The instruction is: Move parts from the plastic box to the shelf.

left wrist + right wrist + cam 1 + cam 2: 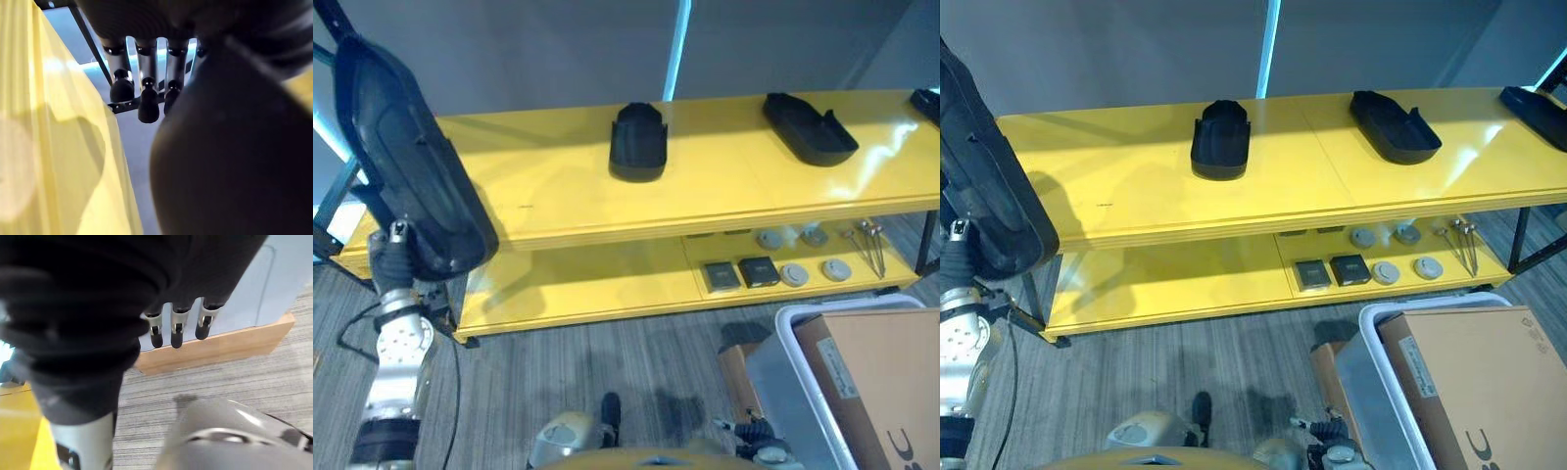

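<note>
Part [411,166] (large, black) rests against left fingers [146,93].

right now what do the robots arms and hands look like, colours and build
The left arm is silver-grey metal with a perforated round joint and dark bands. The left hand has silver fingers ending in rounded dark tips, coming out of a dark ribbed cover. The right hand looks the same: slim silver fingers with dark tips under a bulky black ribbed cover, with a silver-grey forearm below it.
</note>
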